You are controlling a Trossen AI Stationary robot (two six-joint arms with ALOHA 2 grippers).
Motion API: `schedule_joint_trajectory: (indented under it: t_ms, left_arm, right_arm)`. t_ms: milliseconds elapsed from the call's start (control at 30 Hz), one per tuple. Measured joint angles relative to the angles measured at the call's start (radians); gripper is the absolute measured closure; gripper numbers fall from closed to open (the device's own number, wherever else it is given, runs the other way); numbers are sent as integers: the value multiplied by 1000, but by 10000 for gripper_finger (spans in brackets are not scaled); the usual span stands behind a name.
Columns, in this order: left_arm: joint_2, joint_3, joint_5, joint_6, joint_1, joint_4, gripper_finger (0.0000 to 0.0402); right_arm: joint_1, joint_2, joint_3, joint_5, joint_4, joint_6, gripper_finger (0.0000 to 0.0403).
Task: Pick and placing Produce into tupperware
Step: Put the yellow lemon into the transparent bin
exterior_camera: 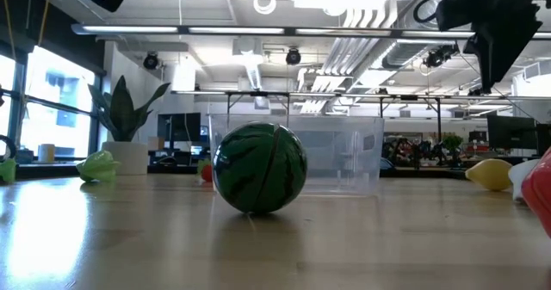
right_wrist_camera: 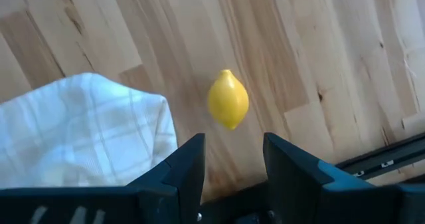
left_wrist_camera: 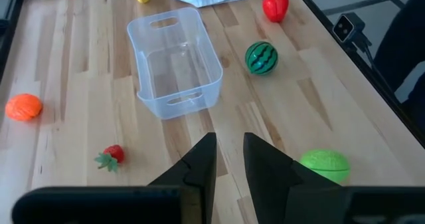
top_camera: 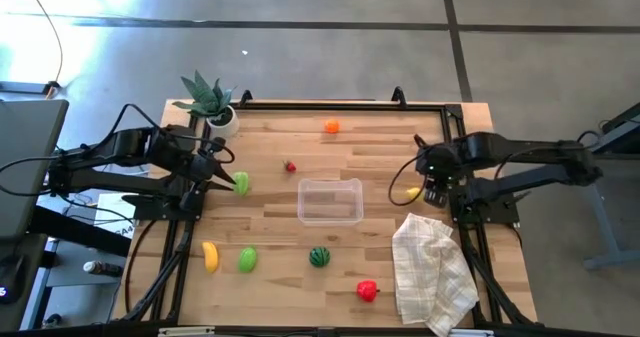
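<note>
The clear tupperware (top_camera: 330,182) (left_wrist_camera: 179,104) stands empty mid-table. My left gripper (top_camera: 228,179) (left_wrist_camera: 230,161) hangs raised, open by a narrow gap, over a green piece (top_camera: 242,184) (exterior_camera: 96,165) lying on the wood. My right gripper (top_camera: 432,185) (right_wrist_camera: 232,159) is open above the table, with the yellow lemon (top_camera: 411,192) (right_wrist_camera: 228,99) lying just ahead of its fingertips, untouched. Scattered on the table are the watermelon (top_camera: 319,257) (left_wrist_camera: 261,57), another green piece (top_camera: 247,260) (left_wrist_camera: 324,165), banana (top_camera: 210,256), red pepper (top_camera: 367,291), strawberry (top_camera: 290,166) and orange (top_camera: 331,127).
A white checked cloth (top_camera: 432,272) (right_wrist_camera: 80,131) lies crumpled close beside the lemon, at the table's right near corner. A spiky potted plant (top_camera: 210,102) stands at the far left corner. A black frame rail (top_camera: 340,105) borders the table.
</note>
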Motion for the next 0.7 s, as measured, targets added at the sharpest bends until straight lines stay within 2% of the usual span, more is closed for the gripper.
schedule_joint_trajectory:
  t_ms: [433,567,700]
  left_arm:
    - [0,0,0,2,0,0,334]
    - [0,0,0,2,0,0,334]
    - [0,0,0,2,0,0,334]
  right_arm:
    - [-97,105,-2,-27,85,-11,257]
    - [-131,147,-20,-75,151,59,257]
    - [-129,186,-99,-128,233,134,257]
